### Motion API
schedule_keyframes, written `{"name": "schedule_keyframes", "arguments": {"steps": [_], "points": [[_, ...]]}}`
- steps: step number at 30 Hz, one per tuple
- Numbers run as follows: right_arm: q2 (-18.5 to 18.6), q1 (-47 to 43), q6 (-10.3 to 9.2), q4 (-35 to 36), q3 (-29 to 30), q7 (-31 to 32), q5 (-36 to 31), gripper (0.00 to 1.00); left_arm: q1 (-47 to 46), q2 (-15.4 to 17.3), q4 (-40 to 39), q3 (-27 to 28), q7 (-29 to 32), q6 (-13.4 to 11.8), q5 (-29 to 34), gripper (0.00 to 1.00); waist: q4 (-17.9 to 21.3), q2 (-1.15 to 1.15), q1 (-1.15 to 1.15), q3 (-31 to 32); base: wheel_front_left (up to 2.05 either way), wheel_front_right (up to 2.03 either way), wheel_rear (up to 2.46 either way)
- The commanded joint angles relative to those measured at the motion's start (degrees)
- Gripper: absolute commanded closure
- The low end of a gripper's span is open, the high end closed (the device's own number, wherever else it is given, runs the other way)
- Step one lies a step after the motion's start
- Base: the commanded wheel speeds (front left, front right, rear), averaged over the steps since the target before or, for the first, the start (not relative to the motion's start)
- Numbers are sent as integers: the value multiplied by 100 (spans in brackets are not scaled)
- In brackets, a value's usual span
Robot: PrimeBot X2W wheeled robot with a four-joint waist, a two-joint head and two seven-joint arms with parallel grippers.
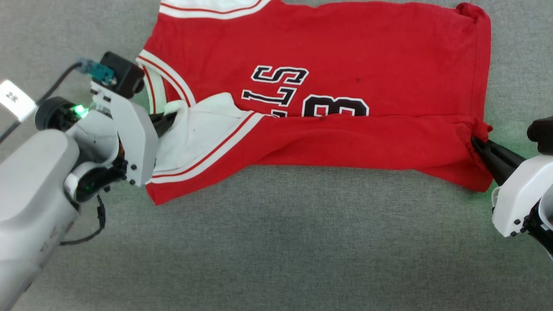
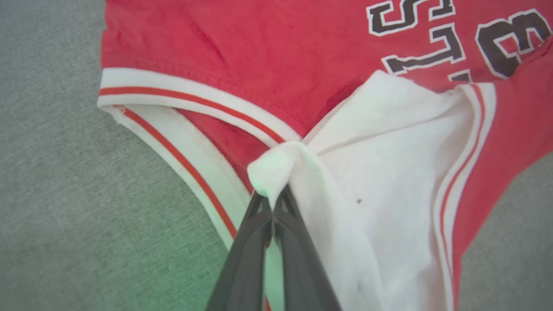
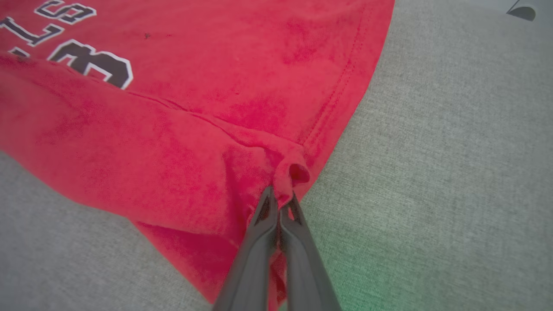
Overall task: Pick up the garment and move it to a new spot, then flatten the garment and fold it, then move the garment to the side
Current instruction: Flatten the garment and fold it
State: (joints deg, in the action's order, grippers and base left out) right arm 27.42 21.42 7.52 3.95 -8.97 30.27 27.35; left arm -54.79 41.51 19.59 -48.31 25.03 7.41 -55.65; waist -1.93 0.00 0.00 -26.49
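The garment (image 1: 345,52), a red jersey with white striped trim and black lettering, lies sideways on the grey surface, its near long edge folded up over the numbers. My left gripper (image 1: 169,119) is shut on a bunch of the white sleeve panel (image 2: 276,168) beside the neck trim. My right gripper (image 1: 477,142) is shut on a pinch of the red hem corner (image 3: 293,172) at the jersey's right end. In both wrist views the dark fingers (image 2: 259,242) (image 3: 263,242) meet tightly at the cloth.
A grey fabric-covered surface (image 1: 276,242) spreads all round the jersey, with wide bare room along the near side. A cable and a white tag (image 1: 15,99) run along my left forearm.
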Motion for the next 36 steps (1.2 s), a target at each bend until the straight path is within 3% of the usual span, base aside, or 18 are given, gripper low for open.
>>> {"name": "schedule_keyframes", "arguments": {"steps": [1,2,3,5,6,7,8,18,25,31,36], "points": [[-10,59,-6,17,13,78,40,100,-84,-40,105,-40,43,9,-105,55,-21,0,0,72,0,0,0],[-20,69,-6,18,18,144,61,100,-131,-63,170,-53,54,9,-162,34,-27,0,0,111,0,0,0],[-37,90,-6,17,23,204,87,98,-175,-67,232,-60,62,9,-196,2,-32,0,0,151,0,0,0],[-21,118,-6,1,26,314,68,56,-223,-96,323,-92,68,10,-273,0,-53,0,0,245,0,0,0],[-26,131,-6,-13,18,366,75,45,-259,-87,347,-110,32,10,-259,0,-60,0,0,291,0,0,0],[-30,141,-6,-32,30,410,85,15,-282,-99,357,-130,-1,10,-257,0,-81,0,0,343,0,0,0],[-22,151,-6,-53,37,454,78,0,-293,-117,376,-142,-33,10,-285,0,-103,0,0,395,0,0,0],[-28,-21,-6,-7,77,348,-19,0,-70,-88,289,-137,-729,-1,-287,0,-286,0,0,977,0,0,0],[-179,-370,-6,225,300,-92,-225,0,415,66,-90,-45,-1111,-213,-383,0,-352,0,0,1337,0,0,0],[-379,-799,-6,538,542,-639,-426,0,870,285,-611,-8,-1056,-492,-608,0,-329,0,0,1497,0,0,0],[-728,-1176,-6,756,825,-857,-488,0,1176,456,-895,-2,-555,-800,-1060,0,-208,0,0,1563,0,0,0]]}}
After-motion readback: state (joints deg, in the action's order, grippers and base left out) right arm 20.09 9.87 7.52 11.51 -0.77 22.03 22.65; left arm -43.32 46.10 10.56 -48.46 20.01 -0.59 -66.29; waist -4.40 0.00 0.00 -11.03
